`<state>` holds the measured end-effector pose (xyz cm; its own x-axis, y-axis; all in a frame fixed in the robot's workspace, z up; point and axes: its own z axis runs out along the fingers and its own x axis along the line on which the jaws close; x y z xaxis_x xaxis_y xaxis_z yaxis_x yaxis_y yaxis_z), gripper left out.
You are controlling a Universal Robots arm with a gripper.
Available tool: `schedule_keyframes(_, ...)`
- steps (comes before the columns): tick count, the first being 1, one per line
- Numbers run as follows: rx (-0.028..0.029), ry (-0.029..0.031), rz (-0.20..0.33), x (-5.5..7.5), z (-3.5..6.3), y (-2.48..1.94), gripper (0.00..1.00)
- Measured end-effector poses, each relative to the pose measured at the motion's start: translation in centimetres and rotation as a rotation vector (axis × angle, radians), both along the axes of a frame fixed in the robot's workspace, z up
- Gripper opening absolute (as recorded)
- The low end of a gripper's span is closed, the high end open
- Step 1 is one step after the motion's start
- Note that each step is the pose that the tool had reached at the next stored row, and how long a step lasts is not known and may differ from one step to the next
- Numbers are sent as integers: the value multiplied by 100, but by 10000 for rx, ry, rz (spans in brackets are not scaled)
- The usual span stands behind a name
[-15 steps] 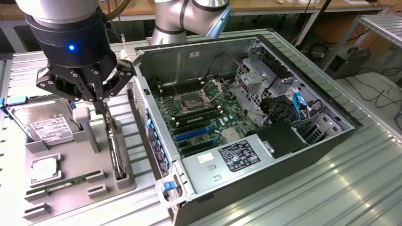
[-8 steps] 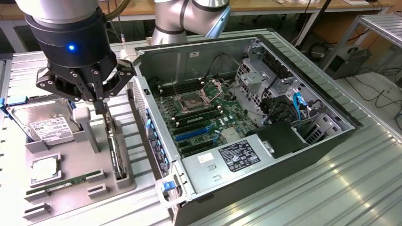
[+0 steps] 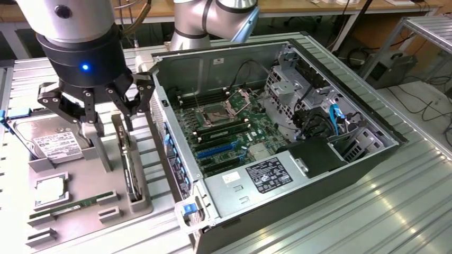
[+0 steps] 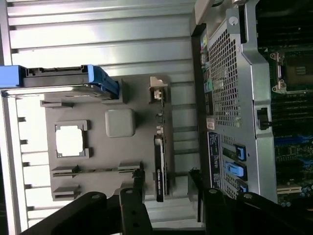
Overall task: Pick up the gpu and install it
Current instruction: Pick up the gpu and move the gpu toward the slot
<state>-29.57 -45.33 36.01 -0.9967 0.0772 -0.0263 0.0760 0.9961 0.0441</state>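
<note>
The gpu is a thin dark card standing on its edge in a slot of the grey holder tray, beside the open computer case. In the wrist view the gpu appears edge-on as a narrow black strip. My gripper hangs just over the card's far end, open. Its two black fingers stand apart on either side of the card's line, and nothing is held between them. The motherboard's blue expansion slots lie inside the case.
On the tray also sit a silver-topped hard drive, a square processor and a green memory stick. The case wall rises close beside the card. Ribbed metal tabletop surrounds everything.
</note>
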Motion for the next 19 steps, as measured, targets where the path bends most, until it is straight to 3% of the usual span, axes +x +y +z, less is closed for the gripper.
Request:
schedule_keyframes(2,-1,-15,-65,0,-170,0,48)
schedule_keyframes(14,0,-67,-323,0,-384,-3,48)
schedule_keyframes(19,1,-152,-407,-3,-473,-4,48)
